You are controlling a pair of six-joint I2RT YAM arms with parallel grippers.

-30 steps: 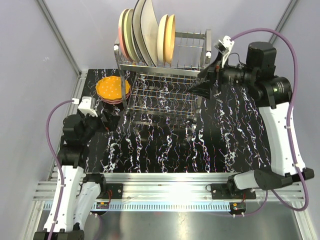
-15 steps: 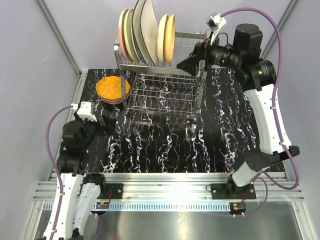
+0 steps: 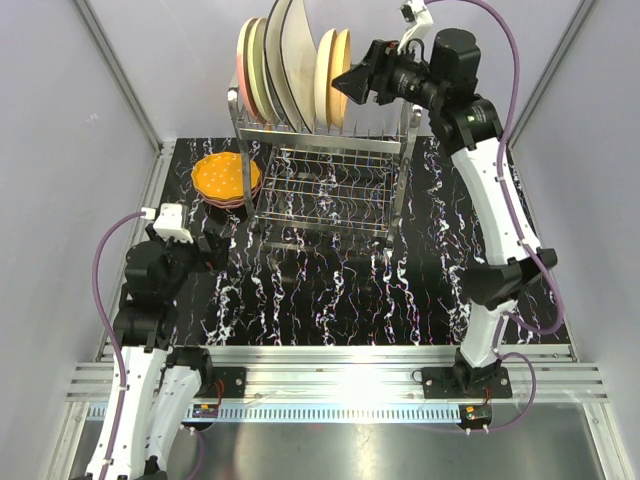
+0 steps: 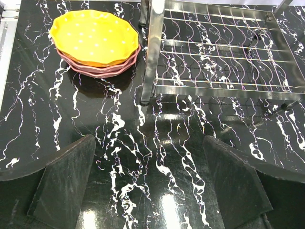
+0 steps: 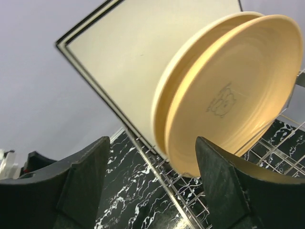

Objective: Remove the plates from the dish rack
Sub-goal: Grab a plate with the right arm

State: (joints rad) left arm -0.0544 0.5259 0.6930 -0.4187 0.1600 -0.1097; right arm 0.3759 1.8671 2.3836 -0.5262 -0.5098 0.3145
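The dish rack (image 3: 325,150) stands at the back of the table, and several plates stand upright in its top tier. They are pink and cream ones (image 3: 252,70) at the left, a large cream square one (image 3: 296,55), and two cream-orange round ones (image 3: 336,78) at the right. My right gripper (image 3: 347,82) is raised beside the rightmost round plate (image 5: 238,90). It is open, and the plates' lower rim shows just beyond its fingers (image 5: 224,186). An orange plate (image 4: 93,37) lies on pink plates (image 4: 102,70) left of the rack. My left gripper (image 4: 147,186) hangs open over bare table.
The rack's lower tier (image 4: 224,52) is bare wire, and its steel post (image 4: 151,57) stands close to the stacked plates. The square plate (image 5: 143,52) leans right behind the round ones. Grey walls close in the table at the back and sides.
My right arm has risen and swung left, from the rack's right end up to the rightmost plates on the top tier. The left arm shifted only slightly.
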